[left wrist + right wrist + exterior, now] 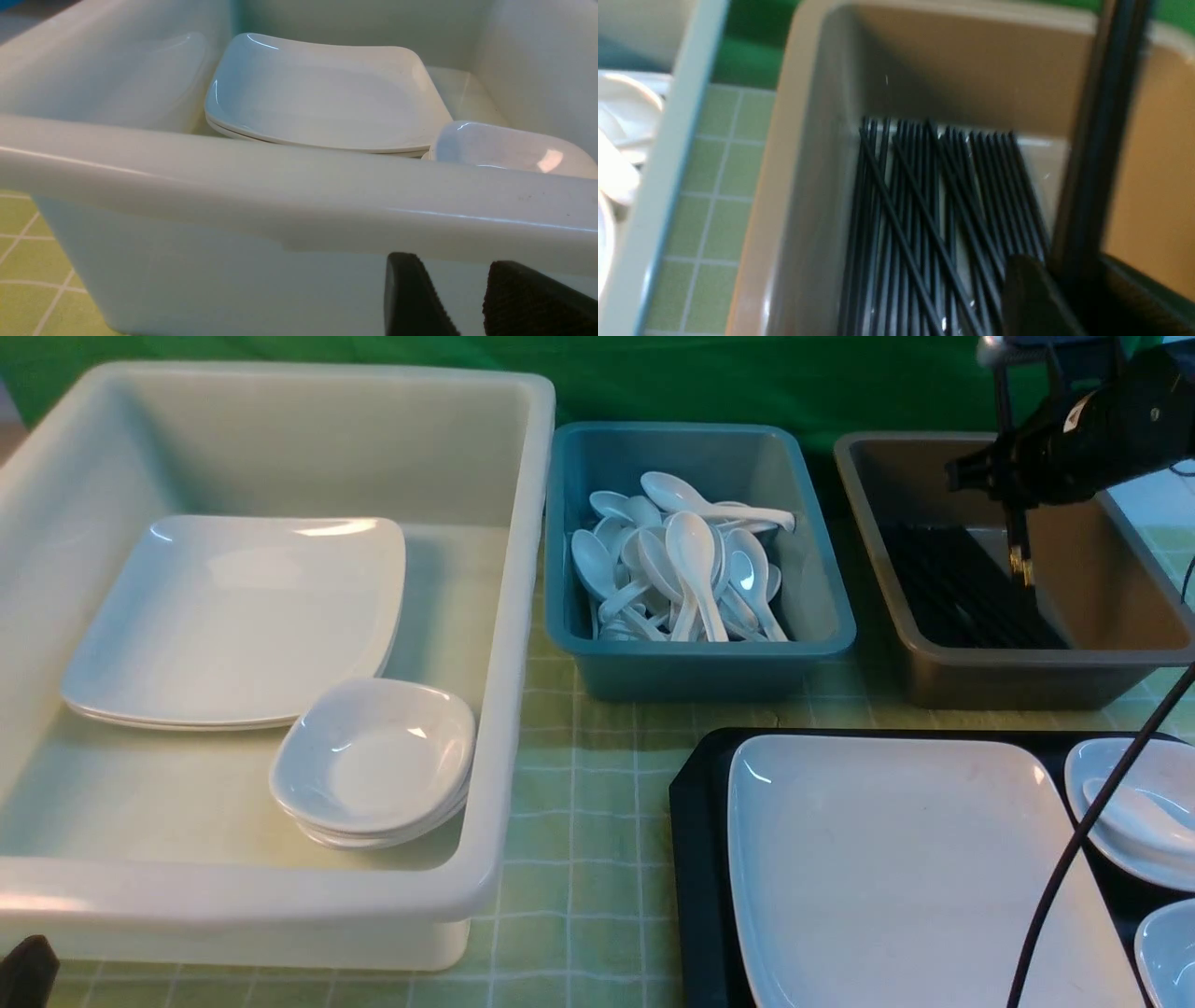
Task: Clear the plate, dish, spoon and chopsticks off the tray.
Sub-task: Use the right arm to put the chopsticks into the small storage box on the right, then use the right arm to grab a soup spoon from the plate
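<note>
Green-checked tabletop (pixel 597 784): right tool (pixel 1013 499) (partly open) holds the chopsticks (pixel 1020 546) upright, tips down, over the brown bin (pixel 1027 658).

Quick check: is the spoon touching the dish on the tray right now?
Touching. The front view shows the spoon lying inside the dish, its bowl resting on the dish's inner surface, on the tray.

Tray (pixel 695 859): black, lying flat, near right, partly cut off by the frame.
Plate (pixel 896 868): large, white, squarish, empty, flat on the tray's left part.
Dish (pixel 1158 758): small, white, upright, on the tray just right of the plate.
Spoon (pixel 1144 812): white, lying inside the dish.
Chopsticks (pixel 1014 530): thin, dark, hanging near-upright over the brown bin (pixel 1018 663), off the tray.
</note>
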